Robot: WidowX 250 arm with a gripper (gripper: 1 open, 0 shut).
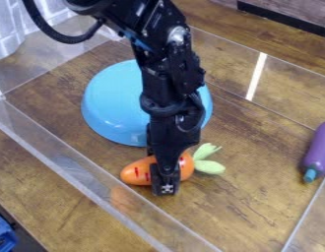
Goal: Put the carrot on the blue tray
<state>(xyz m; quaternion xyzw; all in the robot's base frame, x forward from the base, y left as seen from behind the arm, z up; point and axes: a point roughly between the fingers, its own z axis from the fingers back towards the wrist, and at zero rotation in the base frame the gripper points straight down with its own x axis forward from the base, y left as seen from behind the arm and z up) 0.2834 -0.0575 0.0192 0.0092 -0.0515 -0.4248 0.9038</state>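
Reaching down from the upper left of the view, the black robot arm (pixel 162 69) stood almost upright over the wooden desk (pixel 257 212), with its claw (pixel 164 179) lowered right onto the carrot (pixel 150 171). The carrot lay on its side on the desk, orange body pointing left and light green leafy top (pixel 206 161) spreading out to the right of the claw. The claw's dark body covered the middle of the carrot, so orange showed on both sides of it; whether the jaws were clamped on the carrot or merely set around it could not be told from this angle (the fingers were hidden behind the claw's own housing). The carrot appeared to rest on the desk.

The blue tray (pixel 110 103) sat behind and to the left of the carrot, round and dome-like, partly hidden by the arm that crossed in front of its right side. The carrot was near the tray's front edge but apart from it, with a strip of bare wood between them.

At the right edge of the view lay a purple eggplant-like toy (pixel 318 148), well apart from both carrot and tray. Clear plastic walls (pixel 73 162) ran around the working area, one along the near-left side and another catching a bright streak of light toward the back right
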